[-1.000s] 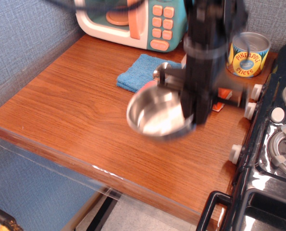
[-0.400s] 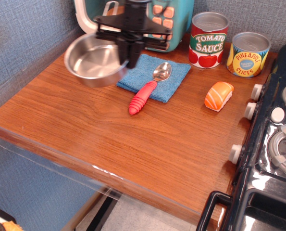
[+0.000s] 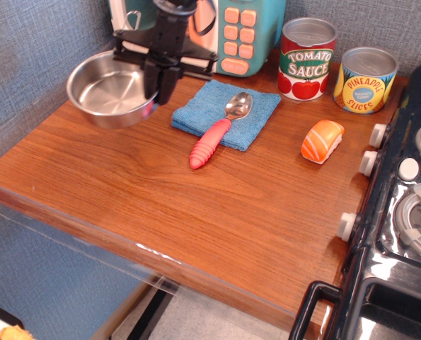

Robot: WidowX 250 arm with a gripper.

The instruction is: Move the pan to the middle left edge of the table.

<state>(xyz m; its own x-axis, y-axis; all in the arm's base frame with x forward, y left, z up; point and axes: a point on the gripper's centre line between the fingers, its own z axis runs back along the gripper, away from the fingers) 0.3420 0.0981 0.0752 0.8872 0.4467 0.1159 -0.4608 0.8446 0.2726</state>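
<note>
The pan [image 3: 107, 88] is a small shiny steel saucepan, upright, at the far left over the wooden table [image 3: 160, 212]. It hangs clear of the wood, a few cm up. My black gripper [image 3: 157, 74] comes down from the top and is shut on the pan's right rim. The pan's wire loop handle [image 3: 132, 18] shows faintly behind the gripper.
A blue cloth [image 3: 228, 113] with a red-handled spoon [image 3: 214, 138] lies right of the pan. A toy microwave [image 3: 224, 32] stands at the back. A tomato sauce can [image 3: 307, 58], a pineapple can [image 3: 366, 78], a sushi piece [image 3: 322, 140] and a black stove [image 3: 401, 234] are to the right.
The gripper has carried the pan from the table's middle to the far left side, and it now sits lower and further left than 0.4 s ago.
</note>
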